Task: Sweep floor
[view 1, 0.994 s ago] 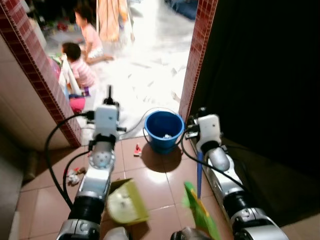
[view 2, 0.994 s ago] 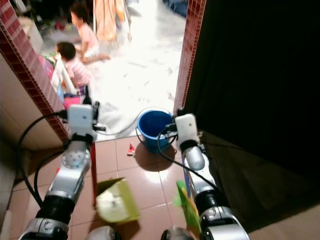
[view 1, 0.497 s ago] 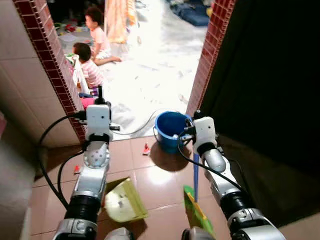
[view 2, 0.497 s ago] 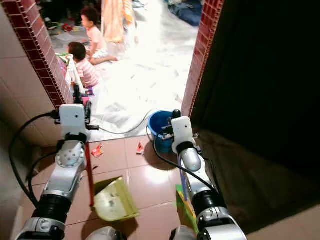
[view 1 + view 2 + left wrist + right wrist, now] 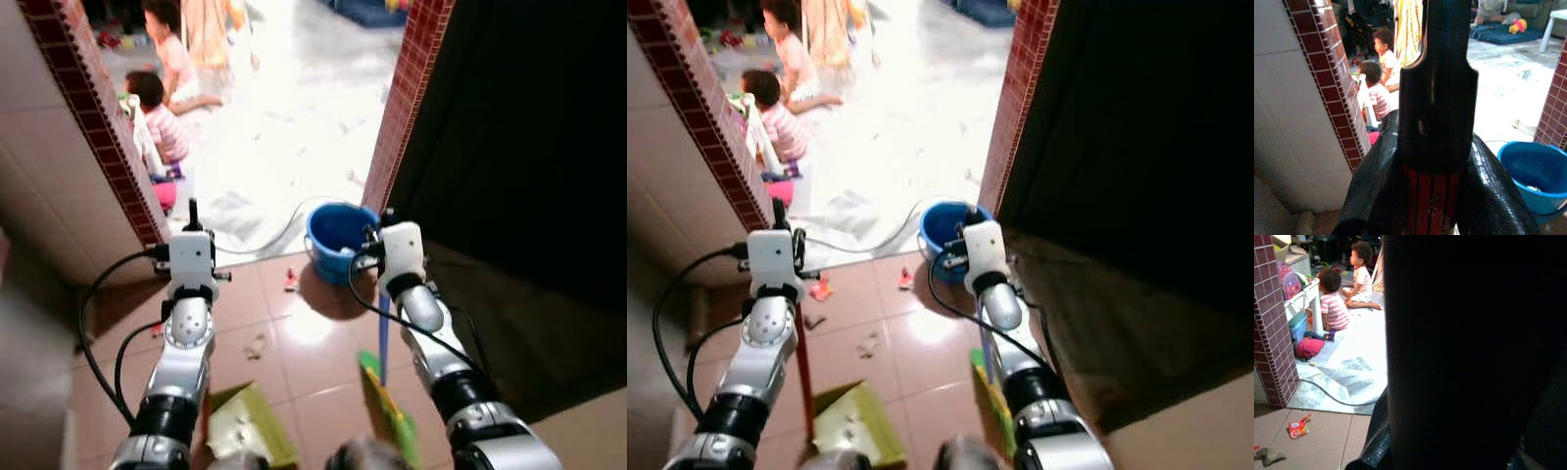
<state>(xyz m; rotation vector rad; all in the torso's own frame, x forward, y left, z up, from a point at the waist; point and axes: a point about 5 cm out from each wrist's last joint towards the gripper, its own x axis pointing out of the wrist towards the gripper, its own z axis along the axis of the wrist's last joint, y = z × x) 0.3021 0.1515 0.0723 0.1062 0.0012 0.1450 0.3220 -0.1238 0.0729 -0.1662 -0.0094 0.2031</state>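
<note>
nearest the camera, cut off at the frame's lower edge: a yellow-green dustpan (image 5: 854,429) on brown floor tiles (image 5: 313,343), below the left gripper (image 5: 1436,161), and a green broom head (image 5: 390,411) below the right gripper (image 5: 390,240). clamped between the left gripper's black fingers (image 5: 1374,186), seen close in the left wrist view: a red-ribbed dustpan handle (image 5: 1436,127) capped in black, running down as a red rod beside the silver arm in the right eye view. along the right arm, a blue broom handle (image 5: 384,338), its upper end hidden behind the wrist housing; right wrist view mostly blacked out by something close to the lens, so hard to say from the pictures how wide those fingers stand or exactly what they grip. on the tiles between the arms, small grey scraps (image 5: 867,345), blurred. just right of the left gripper in the right eye view, a red wrapper (image 5: 1298,428); another small red bit (image 5: 290,282) near a blue bucket (image 5: 338,235) standing just beside the right gripper at the foot of a red-brick doorpost (image 5: 407,98). past the doorway, a cable (image 5: 1337,396) across a pale, overexposed floor. farthest off, two children (image 5: 1347,289) seated by a white table (image 5: 1305,301), with a pink bag (image 5: 1309,346) near the left brick post. right of the doorway, darkness.
</note>
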